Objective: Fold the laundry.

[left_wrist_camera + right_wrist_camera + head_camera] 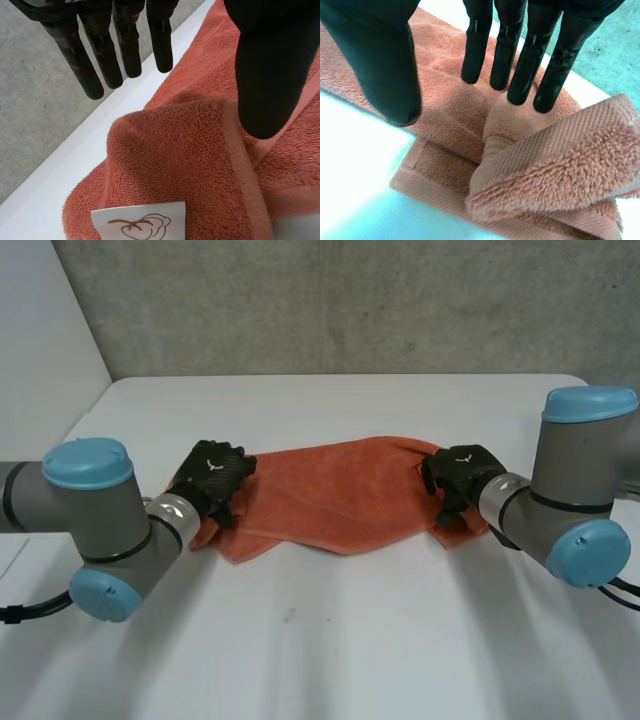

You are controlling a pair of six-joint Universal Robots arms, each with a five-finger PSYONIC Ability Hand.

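Hovering straight-fingered: left hand (212,473), right hand (461,473), at towel (340,492) ends.

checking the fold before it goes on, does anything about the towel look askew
Yes. The orange towel lies rumpled, not square. By the left robot hand its corner is flipped over, showing a white label; by the right robot hand the end is doubled into a loose hump.
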